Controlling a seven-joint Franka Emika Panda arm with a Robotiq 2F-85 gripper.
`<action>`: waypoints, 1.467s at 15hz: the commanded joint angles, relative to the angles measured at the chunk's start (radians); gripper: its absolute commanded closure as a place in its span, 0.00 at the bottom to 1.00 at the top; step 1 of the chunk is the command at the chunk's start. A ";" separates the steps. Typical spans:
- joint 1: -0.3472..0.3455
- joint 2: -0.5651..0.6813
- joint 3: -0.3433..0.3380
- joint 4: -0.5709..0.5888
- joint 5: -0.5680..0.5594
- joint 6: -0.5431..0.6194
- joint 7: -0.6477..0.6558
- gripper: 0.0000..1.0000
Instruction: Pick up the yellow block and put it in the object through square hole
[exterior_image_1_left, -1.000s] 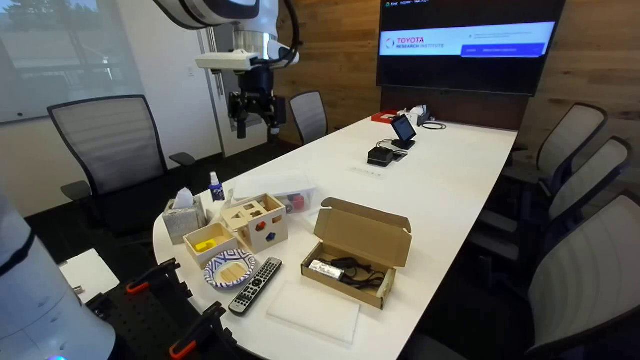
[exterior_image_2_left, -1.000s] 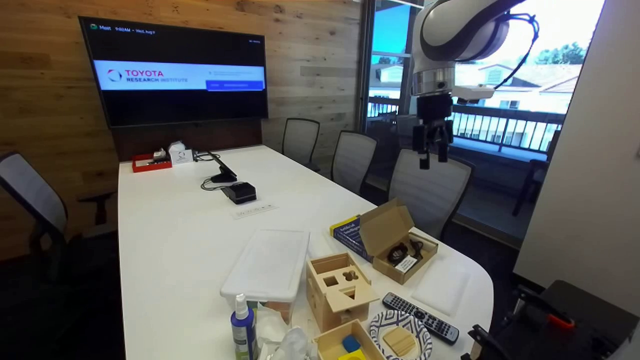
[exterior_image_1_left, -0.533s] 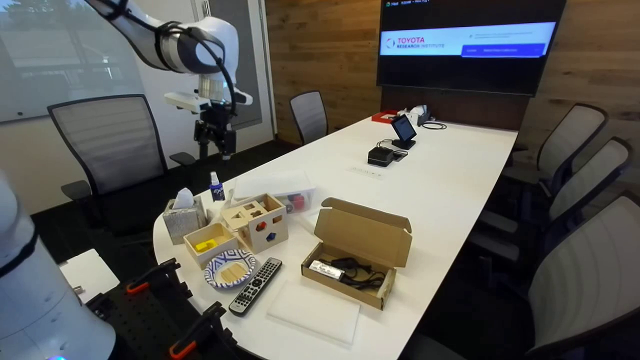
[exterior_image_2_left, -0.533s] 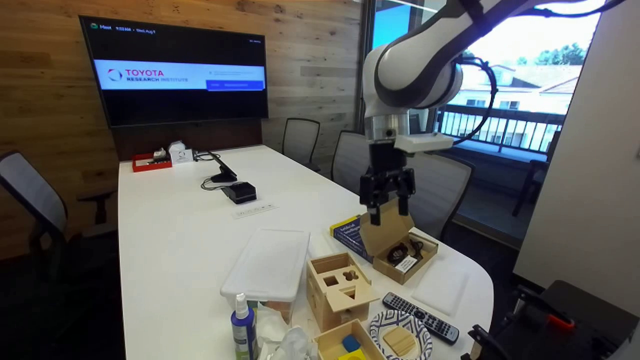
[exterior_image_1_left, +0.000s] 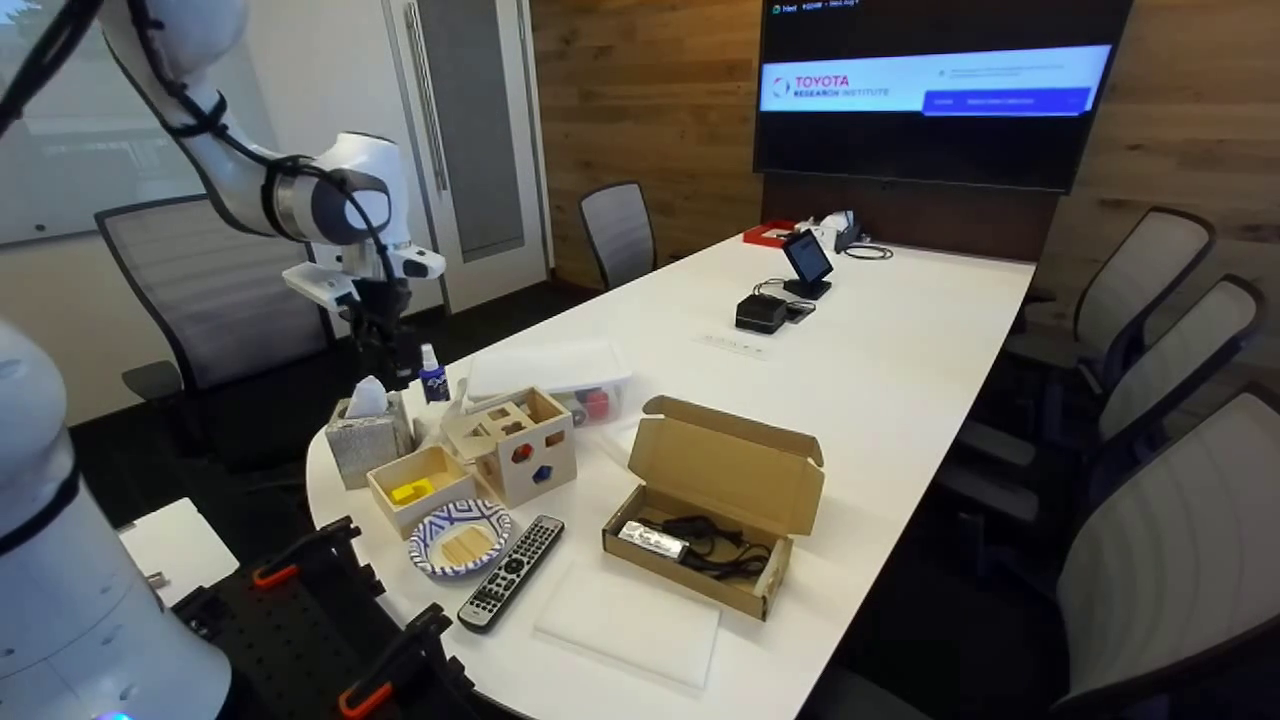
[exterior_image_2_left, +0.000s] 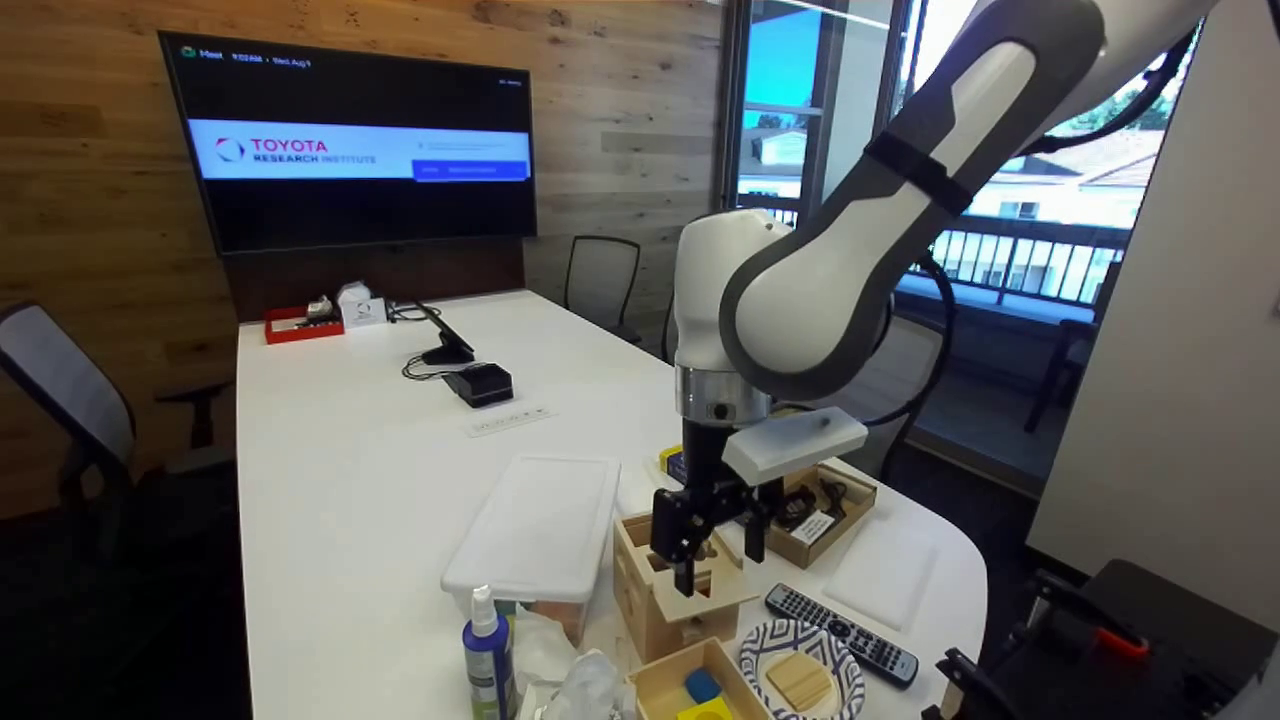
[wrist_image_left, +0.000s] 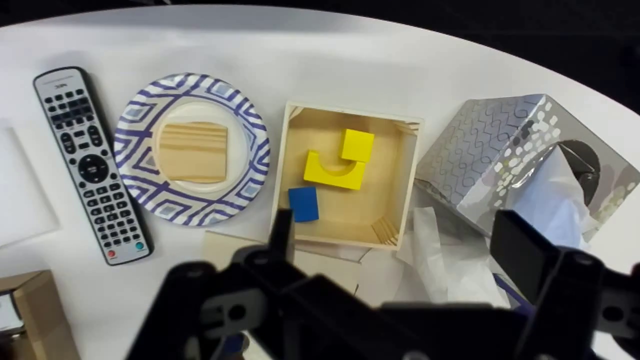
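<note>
Compared with a second ago, the gripper (exterior_image_2_left: 720, 565) is lower and nearer the tray (wrist_image_left: 382, 197), its jaws wide and empty. The yellow block (wrist_image_left: 357, 145), which we take to be the squarish piece, remains in the tray, beside or partly on a yellow arch (wrist_image_left: 332, 176); we cannot tell which. We judge this an approach, grasp and insertion into the shape-sorter cube (exterior_image_1_left: 530, 463) pending. On the wall screen (exterior_image_2_left: 350, 145) we read "TOYOTA RESEARCH INSTITUTE" and "Meet"; the mark on the remote control (wrist_image_left: 93, 167) is unclear.
</note>
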 joint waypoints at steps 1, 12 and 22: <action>0.027 0.048 -0.006 -0.052 0.015 0.155 0.062 0.00; -0.009 0.251 0.002 -0.013 0.179 0.310 0.010 0.00; 0.041 0.425 -0.003 0.063 0.213 0.392 0.054 0.00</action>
